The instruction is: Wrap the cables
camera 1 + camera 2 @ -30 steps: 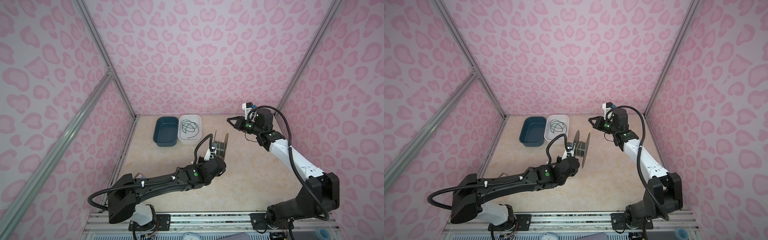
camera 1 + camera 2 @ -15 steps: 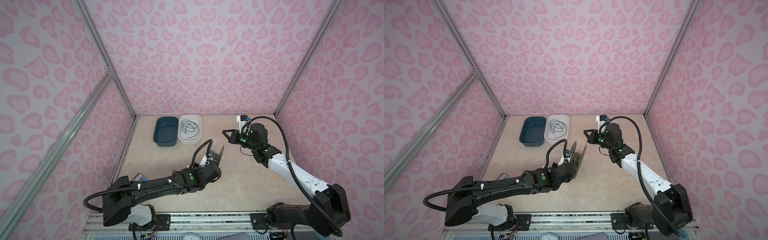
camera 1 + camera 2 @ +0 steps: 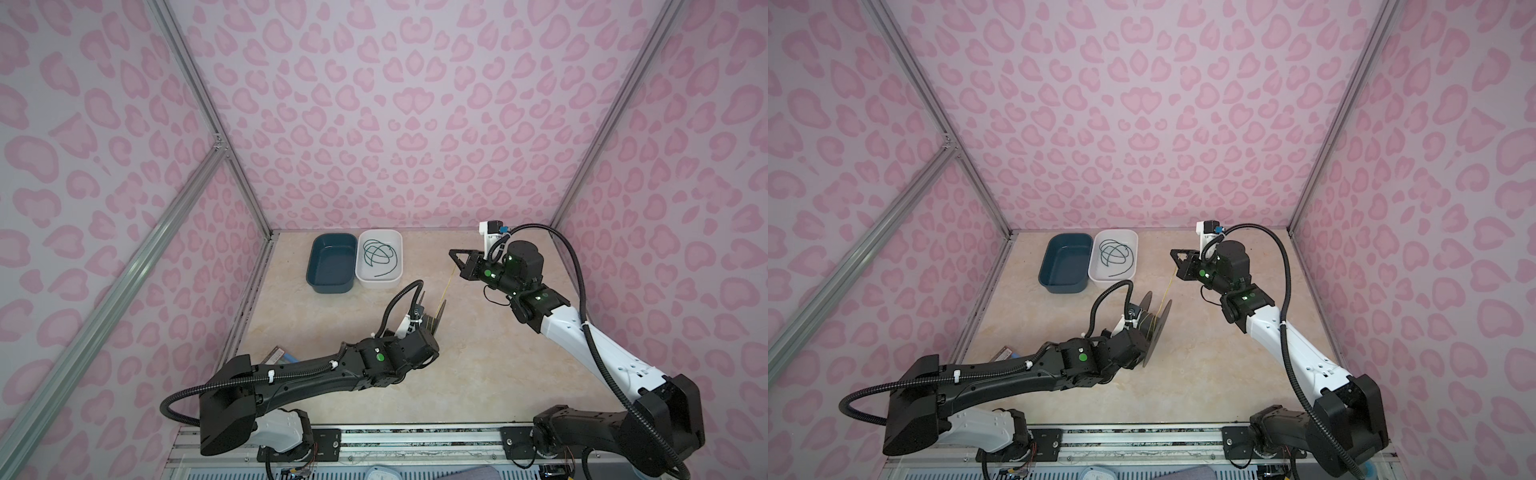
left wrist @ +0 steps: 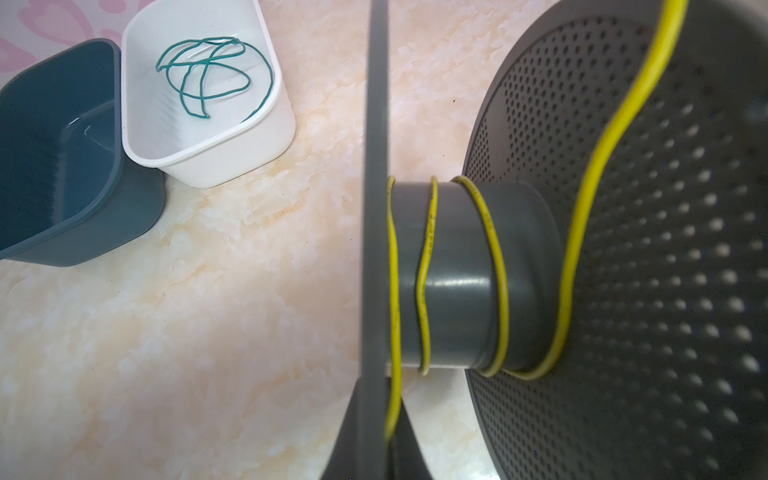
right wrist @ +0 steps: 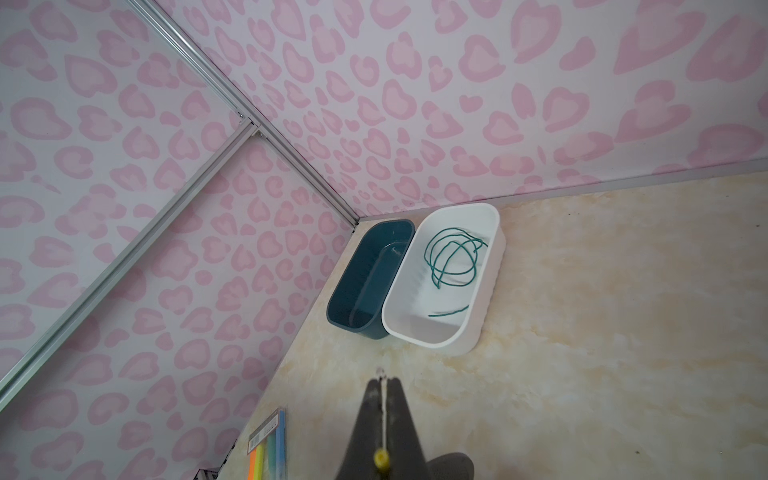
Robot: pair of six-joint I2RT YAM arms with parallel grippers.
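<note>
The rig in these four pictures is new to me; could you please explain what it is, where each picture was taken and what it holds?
These are two robot arms on a table. Two pictures look down from two overhead cameras; the other two come from a camera on each arm's wrist. The left claw grips the flange of a grey spool with a few turns of yellow cable on its hub. The right claw is shut on the same cable farther along. At the back stand a dark teal bin and a white bin holding a green cable.
</note>
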